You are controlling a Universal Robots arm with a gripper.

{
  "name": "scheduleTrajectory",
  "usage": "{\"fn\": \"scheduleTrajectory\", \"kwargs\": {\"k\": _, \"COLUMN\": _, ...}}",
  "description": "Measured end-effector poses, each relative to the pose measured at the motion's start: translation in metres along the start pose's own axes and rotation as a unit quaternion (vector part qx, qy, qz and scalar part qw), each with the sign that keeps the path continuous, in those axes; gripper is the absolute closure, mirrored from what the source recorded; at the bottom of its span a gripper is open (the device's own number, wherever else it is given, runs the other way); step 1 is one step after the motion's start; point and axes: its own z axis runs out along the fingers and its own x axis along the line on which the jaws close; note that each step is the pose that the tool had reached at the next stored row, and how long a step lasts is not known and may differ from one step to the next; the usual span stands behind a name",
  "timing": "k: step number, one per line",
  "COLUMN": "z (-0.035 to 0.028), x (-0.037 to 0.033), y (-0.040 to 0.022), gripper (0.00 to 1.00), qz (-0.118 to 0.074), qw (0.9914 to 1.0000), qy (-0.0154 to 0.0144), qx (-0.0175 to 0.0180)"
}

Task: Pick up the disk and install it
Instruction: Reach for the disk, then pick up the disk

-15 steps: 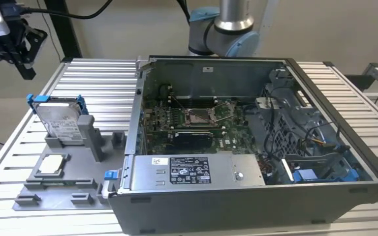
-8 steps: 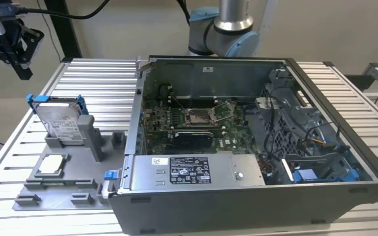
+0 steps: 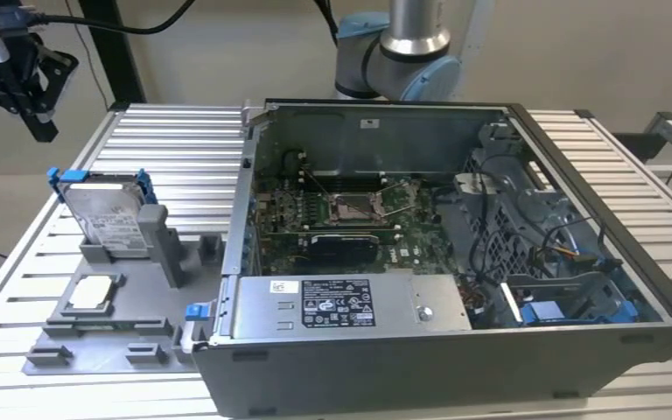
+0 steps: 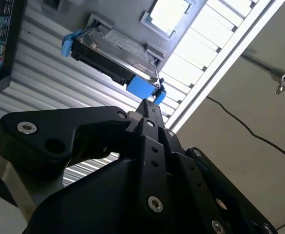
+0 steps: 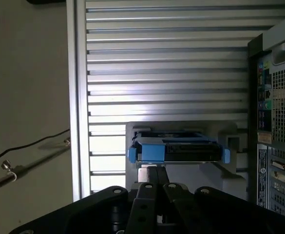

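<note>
Your gripper (image 3: 45,131) hanging well apart from disk (image 3: 108,214), fingers pinched together w/ nothing held; disk stood on end in grey holder (image 3: 168,245), long axis approx upright, label facing exterior view

The disk (image 3: 108,214), silver-grey with a white label and clipped in a blue frame, stands on edge, below the gripper (image 3: 27,96) and well apart from it.

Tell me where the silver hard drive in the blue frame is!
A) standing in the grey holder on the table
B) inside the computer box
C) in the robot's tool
A: the silver hard drive in its blue plastic frame stands upright in the grey plastic holder on the slatted metal table.
</note>
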Motion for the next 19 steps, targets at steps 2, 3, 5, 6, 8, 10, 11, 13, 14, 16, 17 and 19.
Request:
{"fn": "scheduleTrajectory", "kwargs": {"k": 2, "z": 0.0000, "x": 0.0000, "y": 0.0000, "gripper": 1.00, "qz": 0.000, "qw": 1.00000, "qy": 0.0000, "qx": 0.0000}}
{"fn": "scheduleTrajectory", "kwargs": {"k": 3, "z": -0.0001, "x": 0.0002, "y": 0.0000, "gripper": 1.00, "qz": 0.000, "qw": 1.00000, "qy": -0.0001, "qx": 0.0000}}
{"fn": "scheduleTrajectory", "kwargs": {"k": 5, "z": 0.0000, "x": 0.0002, "y": 0.0001, "gripper": 1.00, "qz": -0.009, "qw": 0.99996, "qy": 0.0002, "qx": 0.0000}}
{"fn": "scheduleTrajectory", "kwargs": {"k": 6, "z": 0.0000, "x": 0.0002, "y": 0.0001, "gripper": 1.00, "qz": -0.018, "qw": 0.99984, "qy": 0.0006, "qx": -0.0001}}
{"fn": "scheduleTrajectory", "kwargs": {"k": 8, "z": 0.0000, "x": 0.0002, "y": 0.0000, "gripper": 1.00, "qz": -0.035, "qw": 0.99937, "qy": 0.0014, "qx": -0.0002}}
{"fn": "scheduleTrajectory", "kwargs": {"k": 10, "z": 0.0000, "x": 0.0002, "y": 0.0000, "gripper": 1.00, "qz": -0.054, "qw": 0.99854, "qy": 0.0023, "qx": -0.0002}}
{"fn": "scheduleTrajectory", "kwargs": {"k": 11, "z": 0.0000, "x": 0.0002, "y": 0.0000, "gripper": 1.00, "qz": -0.063, "qw": 0.99801, "qy": 0.0028, "qx": -0.0002}}
{"fn": "scheduleTrajectory", "kwargs": {"k": 13, "z": 0.0000, "x": 0.0002, "y": 0.0000, "gripper": 1.00, "qz": -0.081, "qw": 0.99672, "qy": 0.0036, "qx": -0.0003}}
{"fn": "scheduleTrajectory", "kwargs": {"k": 14, "z": 0.0000, "x": 0.0002, "y": 0.0000, "gripper": 1.00, "qz": -0.090, "qw": 0.99593, "qy": 0.0041, "qx": -0.0003}}
{"fn": "scheduleTrajectory", "kwargs": {"k": 16, "z": 0.0000, "x": 0.0002, "y": 0.0000, "gripper": 1.00, "qz": -0.108, "qw": 0.99414, "qy": 0.0049, "qx": -0.0004}}
{"fn": "scheduleTrajectory", "kwargs": {"k": 17, "z": 0.0000, "x": 0.0002, "y": 0.0000, "gripper": 1.00, "qz": -0.117, "qw": 0.99314, "qy": 0.0054, "qx": -0.0004}}
{"fn": "scheduleTrajectory", "kwargs": {"k": 19, "z": 0.0000, "x": 0.0002, "y": 0.0000, "gripper": 1.00, "qz": -0.135, "qw": 0.99083, "qy": 0.0063, "qx": -0.0005}}
